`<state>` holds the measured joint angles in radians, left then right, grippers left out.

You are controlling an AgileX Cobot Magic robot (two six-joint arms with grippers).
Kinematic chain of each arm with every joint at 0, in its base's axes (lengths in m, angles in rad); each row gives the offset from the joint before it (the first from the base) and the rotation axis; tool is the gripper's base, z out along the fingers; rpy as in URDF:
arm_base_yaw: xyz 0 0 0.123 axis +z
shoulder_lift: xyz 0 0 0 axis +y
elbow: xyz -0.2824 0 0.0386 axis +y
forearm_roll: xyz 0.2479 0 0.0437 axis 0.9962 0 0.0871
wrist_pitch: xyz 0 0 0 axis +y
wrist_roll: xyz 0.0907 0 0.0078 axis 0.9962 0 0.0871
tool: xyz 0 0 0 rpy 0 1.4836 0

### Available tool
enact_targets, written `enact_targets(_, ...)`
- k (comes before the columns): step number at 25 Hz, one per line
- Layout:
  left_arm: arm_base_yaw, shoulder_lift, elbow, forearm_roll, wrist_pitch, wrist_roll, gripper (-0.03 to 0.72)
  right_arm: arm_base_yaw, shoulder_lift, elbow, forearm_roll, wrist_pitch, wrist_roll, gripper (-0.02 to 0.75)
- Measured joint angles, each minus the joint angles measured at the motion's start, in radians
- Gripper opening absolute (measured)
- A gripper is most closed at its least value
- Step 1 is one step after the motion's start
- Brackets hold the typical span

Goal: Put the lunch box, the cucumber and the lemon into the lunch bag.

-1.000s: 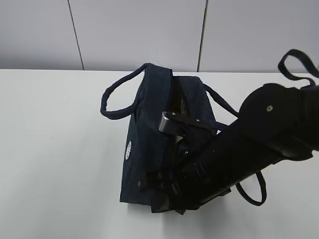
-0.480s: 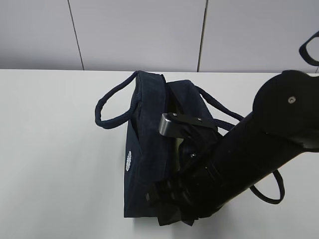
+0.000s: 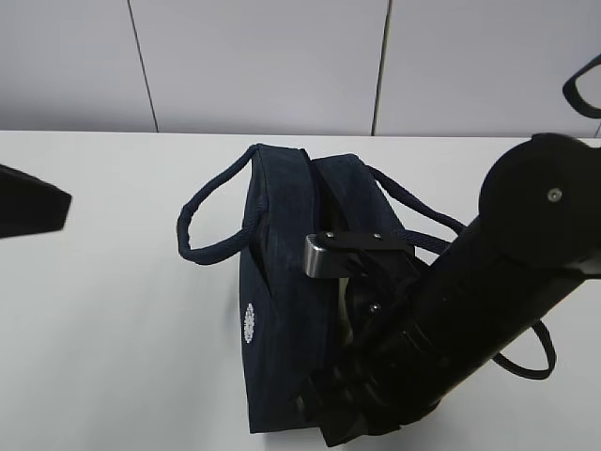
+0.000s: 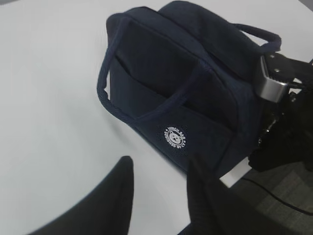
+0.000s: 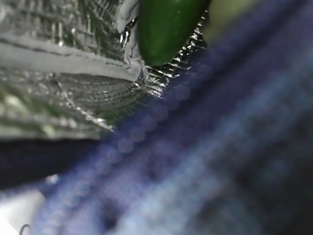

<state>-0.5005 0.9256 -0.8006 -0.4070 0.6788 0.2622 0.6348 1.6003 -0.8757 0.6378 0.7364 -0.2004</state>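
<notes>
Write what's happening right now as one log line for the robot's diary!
lunch bag: upright on table | cucumber: inside, against silver lining | right arm: at bag's near side, pincer hidden | left pincer: open, empty, beside bag

Even, bright light with soft shadows; the right wrist view is perhaps too close, badly blurred.

The right arm [image 3: 470,319] slants across the lower right of the exterior view (gripper hidden, closed); left gripper [image 4: 159,183] part-open.
</notes>
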Motion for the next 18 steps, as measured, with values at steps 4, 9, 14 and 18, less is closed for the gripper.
enact_targets(4,0.000,0.036,0.092,-0.197,-0.069,0.179,0.249,0.000,0.000,0.000,-0.024,0.010,0.001,0.001)
enact_targets(9,0.000,0.067,0.166,-0.461,-0.096,0.478,0.265,0.000,0.000,0.000,-0.042,0.010,0.001,0.001)
enact_targets(14,0.000,0.114,0.183,-0.639,-0.090,0.719,0.270,0.000,0.000,-0.002,-0.044,0.001,-0.005,0.000)
enact_targets(18,0.000,0.170,0.183,-0.682,-0.076,0.813,0.291,0.000,0.000,-0.019,-0.046,-0.009,-0.009,0.001)
